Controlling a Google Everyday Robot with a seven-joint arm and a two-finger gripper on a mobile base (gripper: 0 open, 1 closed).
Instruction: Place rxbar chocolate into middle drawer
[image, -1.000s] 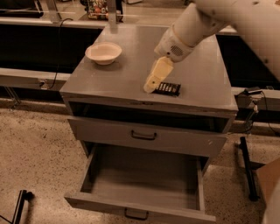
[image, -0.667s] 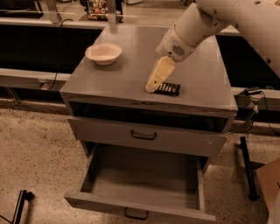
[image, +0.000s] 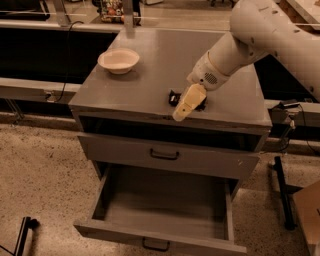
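The rxbar chocolate (image: 174, 98) is a black bar near the front edge of the grey cabinet top (image: 150, 75). Only its two ends show, one on each side of my gripper. My gripper (image: 182, 109), with cream fingers, reaches down from the white arm at the upper right and is open over the bar's middle. Its tips hang over the cabinet's front edge. The middle drawer (image: 100, 197) is pulled wide open below, directly under the gripper, and nothing lies in it. Its black handle (image: 156, 245) faces the front.
A cream bowl (image: 118, 60) stands on the cabinet top at the back left. The shallower handled drawer (image: 164, 155) above the open one is closed. A black stand (image: 282, 190) is on the speckled floor to the right. A low dark bench runs behind the cabinet.
My gripper has moved down and toward the cabinet's front edge, onto the bar. The bar now shows on both sides of the fingers.
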